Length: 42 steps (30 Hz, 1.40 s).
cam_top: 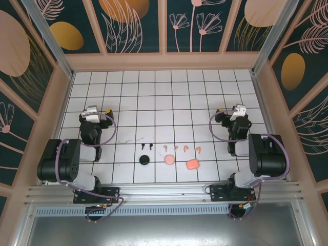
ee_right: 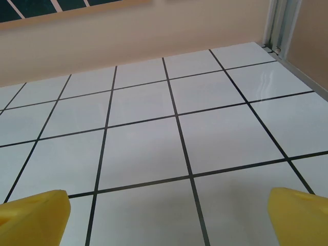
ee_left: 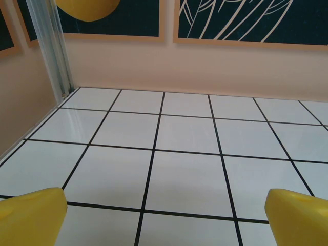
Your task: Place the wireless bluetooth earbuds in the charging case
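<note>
Your left fingers [ee_left: 32, 218] are showing as two yellow tips at the bottom corners of the left wrist view. They are standing spread wide with bare tile between them. Your right fingers [ee_right: 33, 215] are standing just as wide and gripping nothing.

Both arms are sitting out at the sides of the tabletop [cam_top: 154, 92], so I judge the first pick is not yet begun.

The earbuds are lying in a row between the arms: two black earbuds [cam_top: 143, 147], two pale pink earbuds [cam_top: 165, 148] and two coral-pink earbuds [cam_top: 198, 149]. Just nearer the arm bases are lying a black charging case [cam_top: 145, 160], a pink case [cam_top: 169, 160] and a coral case [cam_top: 192, 164]. Whether their lids are open, I cannot tell.

Your next move is calling for swinging one arm inward and lowering onto a single tiny earbud.
</note>
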Each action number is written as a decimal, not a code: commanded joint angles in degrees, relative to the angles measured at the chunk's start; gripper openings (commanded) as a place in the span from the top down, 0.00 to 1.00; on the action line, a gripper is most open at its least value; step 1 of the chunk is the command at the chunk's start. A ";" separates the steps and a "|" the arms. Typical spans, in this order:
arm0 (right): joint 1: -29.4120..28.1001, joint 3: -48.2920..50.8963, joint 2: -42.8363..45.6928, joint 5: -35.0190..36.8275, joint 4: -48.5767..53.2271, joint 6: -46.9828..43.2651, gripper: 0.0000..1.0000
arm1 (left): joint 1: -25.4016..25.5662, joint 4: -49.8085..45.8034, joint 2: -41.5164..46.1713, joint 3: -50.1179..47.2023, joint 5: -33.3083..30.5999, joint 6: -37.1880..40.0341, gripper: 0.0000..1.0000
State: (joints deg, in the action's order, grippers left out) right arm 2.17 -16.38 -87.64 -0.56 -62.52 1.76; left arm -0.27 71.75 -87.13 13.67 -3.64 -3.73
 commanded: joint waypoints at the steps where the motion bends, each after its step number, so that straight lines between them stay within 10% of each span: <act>1: 0.18 -1.01 1.05 -1.29 -0.75 -0.79 0.01 | -0.27 1.03 0.12 -0.05 0.30 -0.55 0.01; 36: 1.07 -1.01 1.08 -2.65 -0.53 -0.13 0.01 | -0.26 0.81 0.34 0.05 -0.63 -0.87 0.01; 42: 0.98 -4.17 10.74 5.75 13.99 5.02 0.01 | -0.27 -17.95 7.46 6.83 -2.46 -0.01 0.01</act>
State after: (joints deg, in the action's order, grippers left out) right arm 2.79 -18.11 -82.35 1.26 -54.70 3.49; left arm -0.27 62.57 -83.15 16.62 -4.78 -3.73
